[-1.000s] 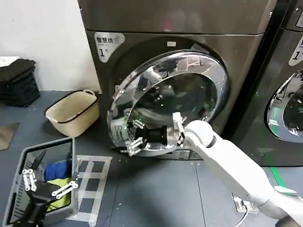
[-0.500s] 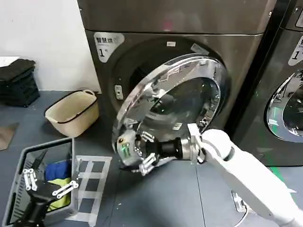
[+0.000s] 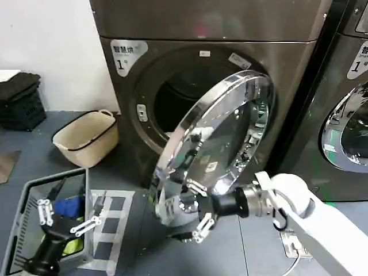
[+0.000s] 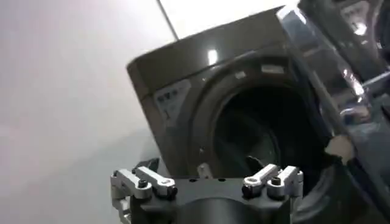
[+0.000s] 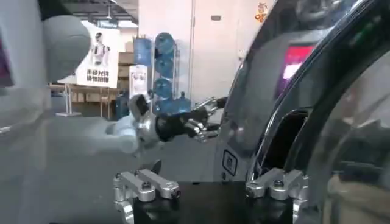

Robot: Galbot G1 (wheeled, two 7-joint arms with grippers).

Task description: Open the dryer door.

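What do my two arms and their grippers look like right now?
The right arm has smooth white shells, then a black wrist section with a silver collar. The right gripper has silver metal linkage fingers. The left gripper matches: silver jointed fingers on a black base.

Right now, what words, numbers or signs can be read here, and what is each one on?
"1": on the silver badge at the upper left of the dryer; the line of characters above it is too small to read.
White stickers above the drum mouth: too small to read.
Partial badge on the second machine: unreadable.
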